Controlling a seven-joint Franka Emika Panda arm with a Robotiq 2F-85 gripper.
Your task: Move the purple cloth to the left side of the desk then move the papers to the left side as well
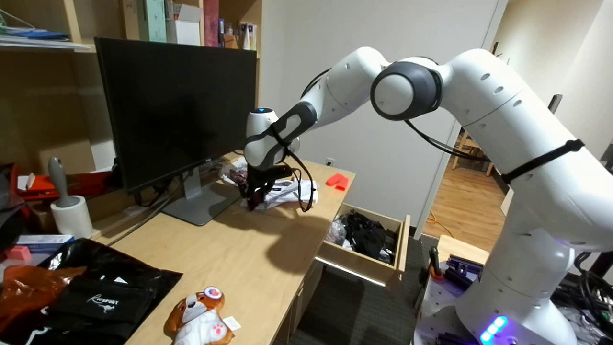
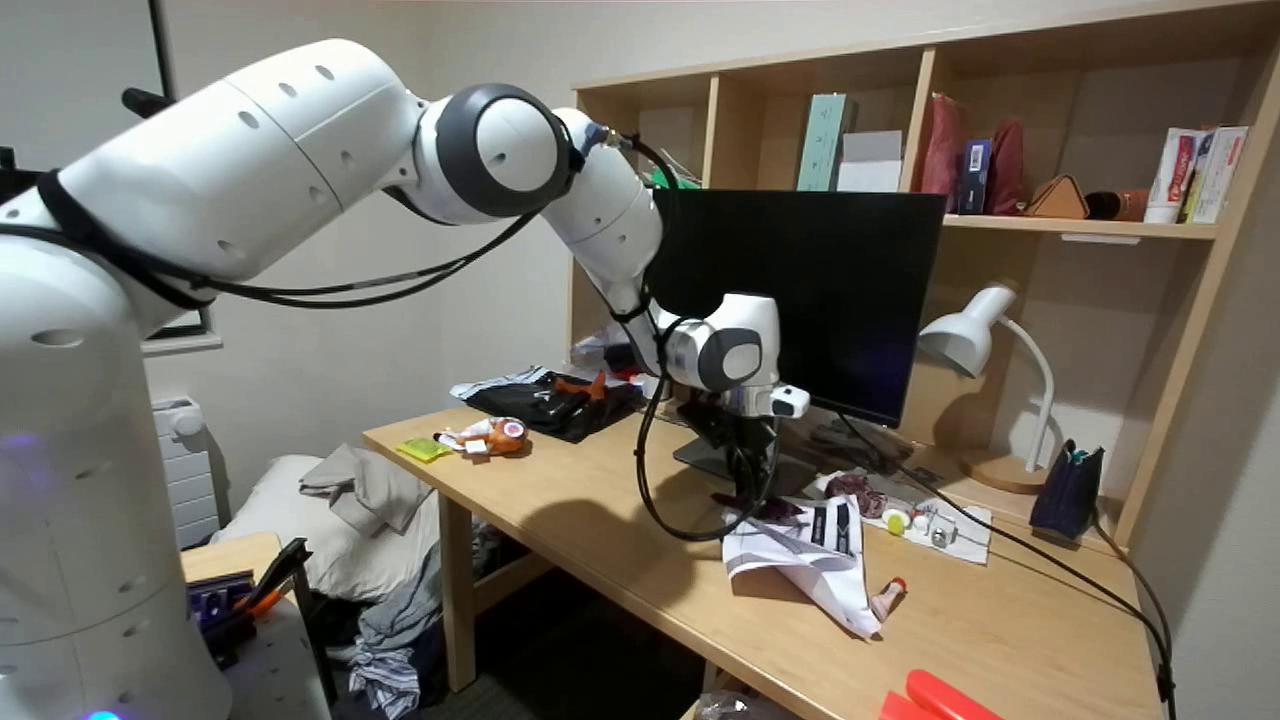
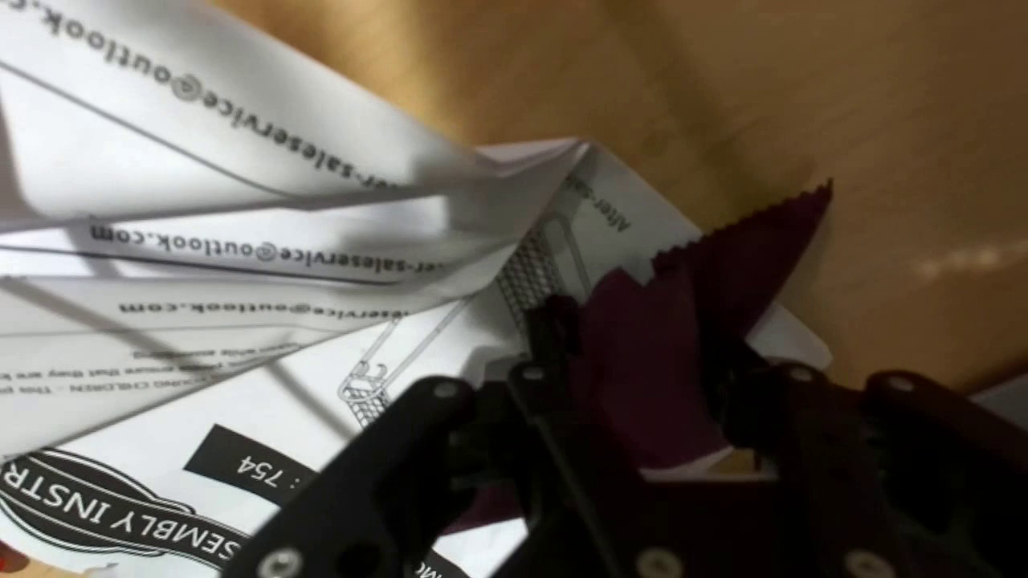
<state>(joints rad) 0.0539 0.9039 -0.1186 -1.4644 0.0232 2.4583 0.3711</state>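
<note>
In the wrist view, your hand (image 3: 636, 333) has its fingers parted, one on each side of the purple cloth (image 3: 654, 385); the cloth overlaps one end of the white printed papers (image 3: 265, 213); in both exterior views, these papers rest on the light-wood desk (image 2: 1010, 610), near the black monitor (image 2: 800, 265).

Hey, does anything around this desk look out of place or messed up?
Yes. The papers look askew: creased and folded over instead of lying flat, with the purple cloth bunched partly over them. Below the desk, a drawer stands pulled open, perhaps forgotten.
</note>
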